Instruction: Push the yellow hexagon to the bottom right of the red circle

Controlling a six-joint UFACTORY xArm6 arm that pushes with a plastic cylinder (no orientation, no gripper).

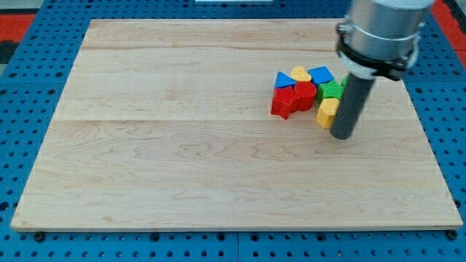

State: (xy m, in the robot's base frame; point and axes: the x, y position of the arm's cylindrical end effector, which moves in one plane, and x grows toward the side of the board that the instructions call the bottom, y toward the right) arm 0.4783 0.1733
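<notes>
The yellow hexagon (pixel 327 112) lies at the lower right of a tight cluster of blocks on the wooden board (pixel 182 145). The red circle (pixel 304 95) sits up and to the left of it, in the cluster's middle. My tip (pixel 342 135) is just right of and slightly below the yellow hexagon, touching or nearly touching its right side. The rod hides part of the green block.
The cluster also holds a red star (pixel 283 105), a blue block (pixel 284 78) at the left top, a yellow heart (pixel 299 73), a blue block (pixel 321 75) at the right top and a green block (pixel 330 90). The board's right edge is near.
</notes>
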